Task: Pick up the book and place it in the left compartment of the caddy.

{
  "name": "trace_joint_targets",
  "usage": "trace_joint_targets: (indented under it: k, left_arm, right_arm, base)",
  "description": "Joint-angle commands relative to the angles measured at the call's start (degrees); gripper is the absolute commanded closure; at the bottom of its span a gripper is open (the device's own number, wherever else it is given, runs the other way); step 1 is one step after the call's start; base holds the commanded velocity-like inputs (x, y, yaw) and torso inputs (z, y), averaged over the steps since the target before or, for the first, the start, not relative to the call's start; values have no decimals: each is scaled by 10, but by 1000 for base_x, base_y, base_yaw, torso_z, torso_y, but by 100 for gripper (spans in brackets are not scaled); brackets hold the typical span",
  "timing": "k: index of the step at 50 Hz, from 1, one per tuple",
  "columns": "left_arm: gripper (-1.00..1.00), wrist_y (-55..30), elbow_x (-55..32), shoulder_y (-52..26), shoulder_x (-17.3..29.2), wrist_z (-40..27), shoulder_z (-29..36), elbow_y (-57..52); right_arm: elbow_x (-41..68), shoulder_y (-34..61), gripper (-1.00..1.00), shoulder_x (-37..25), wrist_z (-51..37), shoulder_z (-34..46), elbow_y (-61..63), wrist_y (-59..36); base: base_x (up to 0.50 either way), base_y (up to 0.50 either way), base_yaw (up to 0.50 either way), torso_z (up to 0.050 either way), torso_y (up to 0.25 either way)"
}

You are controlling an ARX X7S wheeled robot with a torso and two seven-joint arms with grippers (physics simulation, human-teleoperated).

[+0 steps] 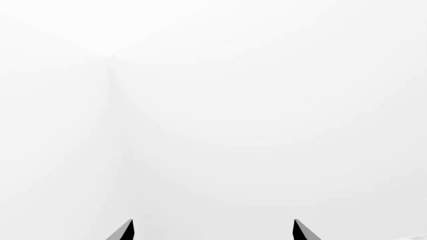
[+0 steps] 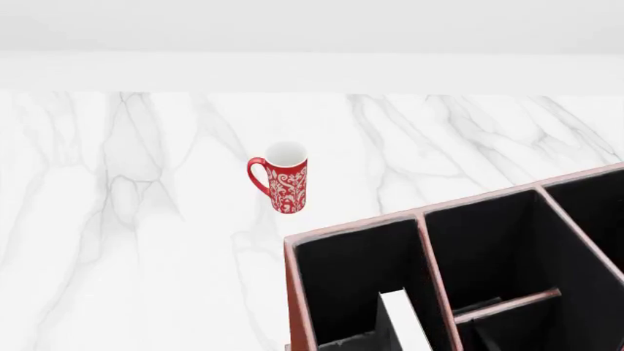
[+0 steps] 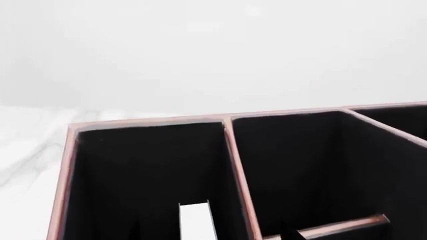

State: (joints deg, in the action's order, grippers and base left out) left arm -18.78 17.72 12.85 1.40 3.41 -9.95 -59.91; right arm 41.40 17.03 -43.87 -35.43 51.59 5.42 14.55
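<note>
White marbled table [image 2: 127, 241] under a plain white wall; red mug [image 2: 283, 178] upright, apart from the caddy [image 2: 294, 292]. Book [image 2: 402, 322] on edge, white pages up, inside the left compartment [image 2: 346, 278]. Left gripper [image 1: 213, 231] spread wide and empty, facing blank wall; right gripper barely in sight.

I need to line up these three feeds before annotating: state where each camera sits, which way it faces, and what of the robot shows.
Head view: on the robot's head, looking forward and down at the marble table, mug and caddy; no arm shows.
Left wrist view: near the left gripper, facing blank white walls; only two dark fingertips show.
Right wrist view: near the right gripper, looking into the caddy; only two dark fingertips show.
Shared: head and right wrist views both show the left compartment with the book's white page edges.
</note>
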Motion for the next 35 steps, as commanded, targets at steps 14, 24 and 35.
trace_joint_targets:
  k: [14,24,35]
  left_arm:
    - [-100,5,-3,8,-14,6,-18,-1]
    - [-100,5,-3,8,-14,6,-17,-1]
    - [-100,8,-4,10,-14,5,-18,-1]
  right_arm:
    - [7,-13,-100,-59,-41,-48,125,14]
    - [8,-24,-100,-95,-70,-66,195,26]
    - [4,-44,-100,-149,-134,-108,311,64]
  base:
    - [0,0,0,0,0]
    - [0,0,0,0,0]
    - [0,0,0,0,0]
